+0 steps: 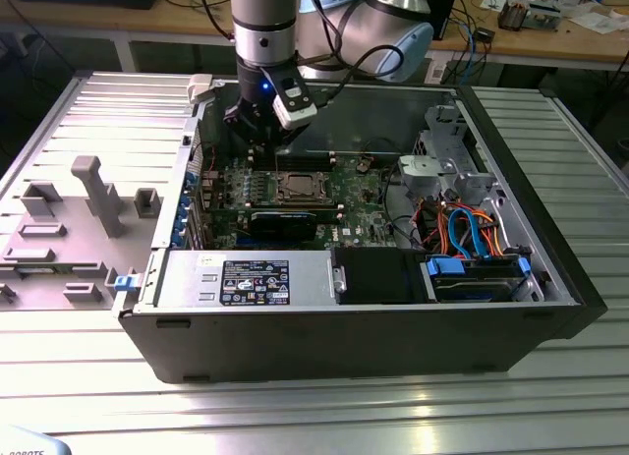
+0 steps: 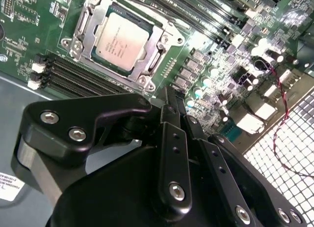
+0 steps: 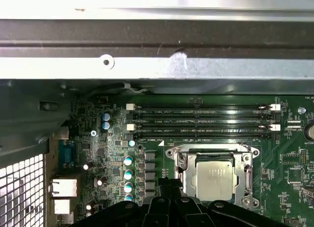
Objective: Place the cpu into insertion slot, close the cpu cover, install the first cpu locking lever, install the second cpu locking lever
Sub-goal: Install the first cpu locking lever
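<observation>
My black two-fingered gripper (image 2: 169, 92) hangs above the green circuit board (image 1: 359, 195) inside the open black computer case (image 1: 344, 337), on the side of the board towards the case's back wall. My fingertips look pinched narrow, almost together, with nothing between them.

The cpu (image 2: 120, 39), a small flat square chip with a silvery-grey top, already lies in the insertion slot (image 2: 142, 80), the square metal-rimmed socket near the middle of the board, just beside the long narrow black memory slots (image 3: 201, 121). The cpu cover (image 2: 159, 40), a thin silvery frame plate with a square window, seems to lie flat around the chip, which shows through that window. I am near the socket, beside one edge of it, touching neither chip nor cover.

So I judge placing and closing done, and the locking levers the step in hand. I cannot tell whether either lever is latched. Seating one would call for a closed, precise fingertip on thin metal along the socket's edge, pressed down and hooked without scraping the neighbouring parts.
</observation>
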{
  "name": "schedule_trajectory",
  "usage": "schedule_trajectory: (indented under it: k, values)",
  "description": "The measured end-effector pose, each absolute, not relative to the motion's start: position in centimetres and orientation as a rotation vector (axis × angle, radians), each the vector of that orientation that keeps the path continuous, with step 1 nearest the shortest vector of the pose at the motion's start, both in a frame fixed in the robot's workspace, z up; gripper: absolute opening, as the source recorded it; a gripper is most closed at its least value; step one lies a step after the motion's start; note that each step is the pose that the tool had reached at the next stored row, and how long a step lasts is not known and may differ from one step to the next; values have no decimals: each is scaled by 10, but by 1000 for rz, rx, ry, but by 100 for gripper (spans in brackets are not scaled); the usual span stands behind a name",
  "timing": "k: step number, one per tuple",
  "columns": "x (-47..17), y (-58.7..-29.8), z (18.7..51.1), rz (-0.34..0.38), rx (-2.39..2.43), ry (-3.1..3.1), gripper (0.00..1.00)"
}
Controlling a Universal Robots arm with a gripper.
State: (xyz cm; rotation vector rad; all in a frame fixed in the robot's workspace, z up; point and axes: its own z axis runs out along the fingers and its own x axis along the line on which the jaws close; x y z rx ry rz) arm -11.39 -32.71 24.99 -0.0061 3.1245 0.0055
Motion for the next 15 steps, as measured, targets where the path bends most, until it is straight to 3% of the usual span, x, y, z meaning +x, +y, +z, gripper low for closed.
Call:
schedule_trajectory:
  k: [15]
  values:
    - [-118,-310,253,5,-34,3124,11]
